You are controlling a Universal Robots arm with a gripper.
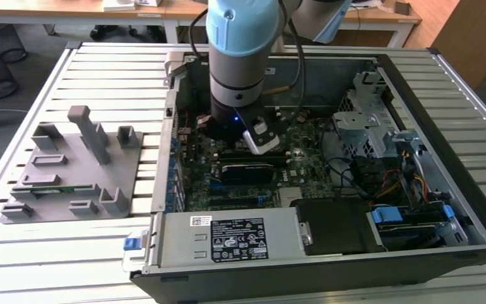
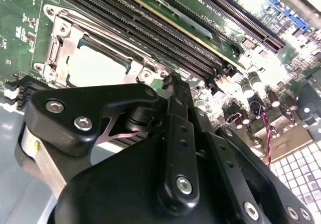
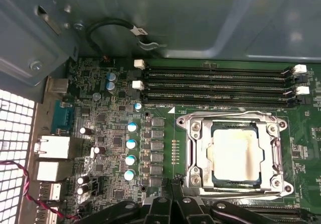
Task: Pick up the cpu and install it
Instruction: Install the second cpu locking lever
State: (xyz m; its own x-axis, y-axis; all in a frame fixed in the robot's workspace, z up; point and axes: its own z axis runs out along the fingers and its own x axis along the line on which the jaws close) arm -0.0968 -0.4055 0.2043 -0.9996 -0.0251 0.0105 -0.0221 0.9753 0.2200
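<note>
First wrist view: gripper (image 3: 173,196) fingertips pressed together, holding nothing, just beside the metal socket frame (image 3: 195,151), and past them the cpu (image 3: 235,153) lies seated flat inside that frame on the motherboard (image 3: 115,133).

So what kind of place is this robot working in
Probably a lab or office workshop set up for computer assembly. An open desktop computer case lies on a slatted metal table, a grey parts fixture sits beside it, and office desks stand behind.
</note>
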